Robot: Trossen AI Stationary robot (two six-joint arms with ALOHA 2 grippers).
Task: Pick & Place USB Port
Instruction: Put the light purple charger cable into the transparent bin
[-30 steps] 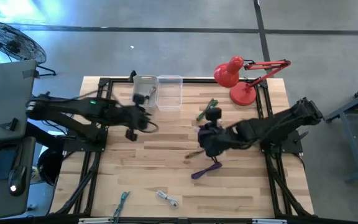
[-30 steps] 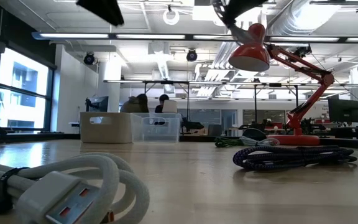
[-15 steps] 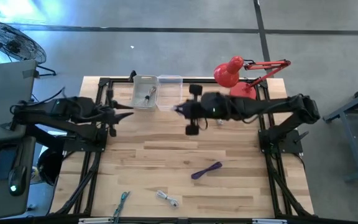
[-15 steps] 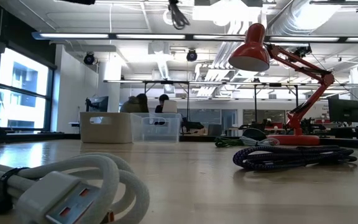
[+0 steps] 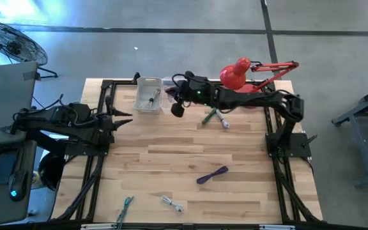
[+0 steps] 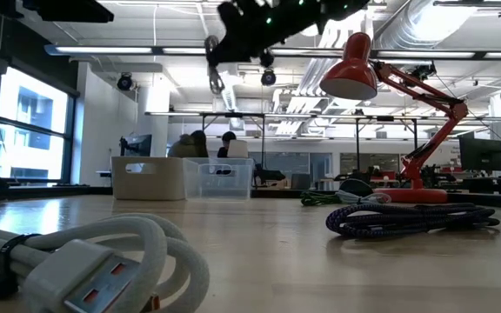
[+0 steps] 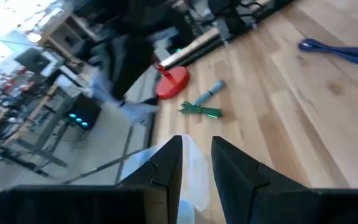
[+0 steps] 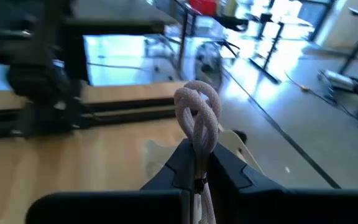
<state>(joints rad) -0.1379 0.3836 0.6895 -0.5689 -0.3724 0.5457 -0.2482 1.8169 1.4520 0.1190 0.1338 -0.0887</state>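
The right gripper is reaching out over the clear bin at the table's far edge, its fingers clamped on a coiled white cable that is hanging above the bin in the low view. Just beside the clear bin, on its left, the grey bin is holding a small item. The red lamp is standing to the clear bin's right, and a green cable is lying just in front of the lamp. Nearer the table's middle, well apart from the bins, a purple cable is lying; another white cable and a teal one are lying by the near edge. The left gripper is waiting left of the grey bin, its fingers standing slightly apart and holding nothing.
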